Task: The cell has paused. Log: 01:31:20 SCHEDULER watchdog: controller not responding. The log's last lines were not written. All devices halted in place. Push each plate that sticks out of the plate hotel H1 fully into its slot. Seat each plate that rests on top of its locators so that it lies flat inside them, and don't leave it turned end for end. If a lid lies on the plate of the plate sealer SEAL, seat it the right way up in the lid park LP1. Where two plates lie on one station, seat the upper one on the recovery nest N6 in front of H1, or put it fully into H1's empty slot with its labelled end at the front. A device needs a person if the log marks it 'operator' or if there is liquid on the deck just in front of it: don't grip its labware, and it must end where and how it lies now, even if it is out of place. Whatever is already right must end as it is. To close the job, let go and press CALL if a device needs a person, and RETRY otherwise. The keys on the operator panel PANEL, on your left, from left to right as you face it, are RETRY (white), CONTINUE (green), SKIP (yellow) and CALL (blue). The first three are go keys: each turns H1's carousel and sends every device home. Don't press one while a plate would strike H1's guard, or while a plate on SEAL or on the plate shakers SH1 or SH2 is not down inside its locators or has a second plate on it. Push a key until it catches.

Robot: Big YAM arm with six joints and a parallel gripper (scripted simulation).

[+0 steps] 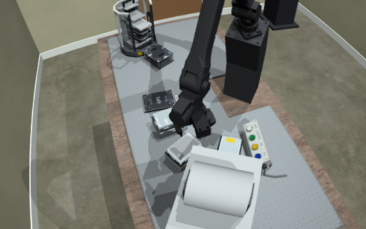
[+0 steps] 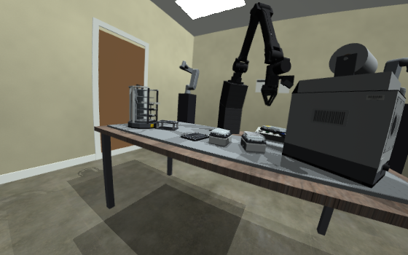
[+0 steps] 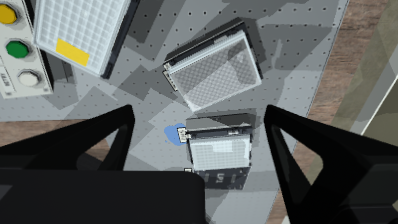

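Wrist view: gripper (image 3: 200, 145), jaws wide apart and empty, hovers above a shaker plate (image 3: 219, 151) with a blue puddle (image 3: 173, 134) beside it; likely surveying, next leave that plate, eventually CALL.

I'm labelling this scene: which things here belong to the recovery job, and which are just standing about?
Job: hotel, nest, lid park, skewed plate, plate by puddle, labelled plate, sealer, panel.
Idle: door, far arm.
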